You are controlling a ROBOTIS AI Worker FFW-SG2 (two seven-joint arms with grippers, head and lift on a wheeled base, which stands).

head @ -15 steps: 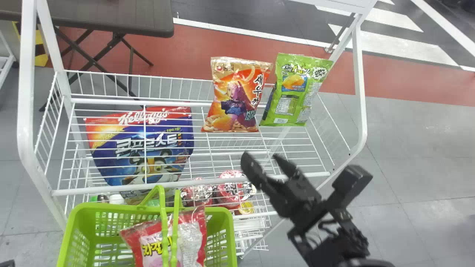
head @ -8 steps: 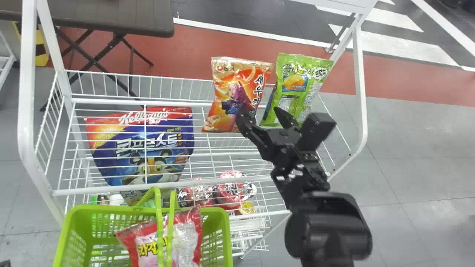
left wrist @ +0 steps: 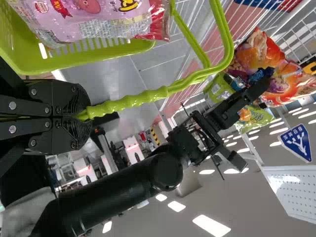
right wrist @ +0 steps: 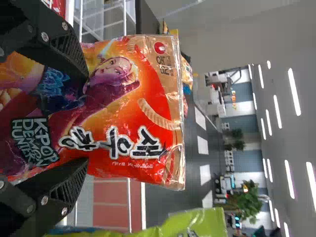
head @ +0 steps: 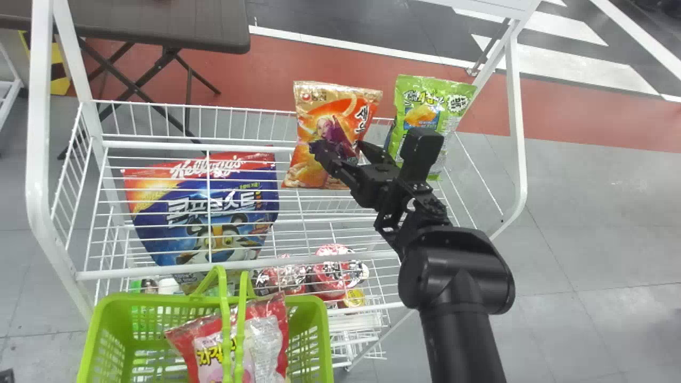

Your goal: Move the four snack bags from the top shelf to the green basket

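My right gripper (head: 339, 148) is at the orange snack bag (head: 340, 114), which stands upright on the top shelf. In the right wrist view my right gripper (right wrist: 87, 118) is open, its fingers apart on either side of the orange bag (right wrist: 143, 108). The green snack bag (head: 425, 101) stands just right of it, partly behind the gripper. A pink-and-red snack bag (head: 266, 340) lies in the green basket (head: 314, 308). In the left wrist view my left gripper (left wrist: 83, 113) is shut on the basket's handle (left wrist: 131, 100).
A big blue-and-red cereal bag (head: 223, 213) leans in the shelf's left part, behind white wire bars. Red-lidded cups (head: 330, 271) stand on a lower level. White posts (head: 518, 133) frame the rack, and a dark folding table (head: 159, 24) is behind it.
My right gripper has moved forward and left from the shelf's front rail to the orange bag. That bag has shifted slightly left, and the basket has also moved a little left.
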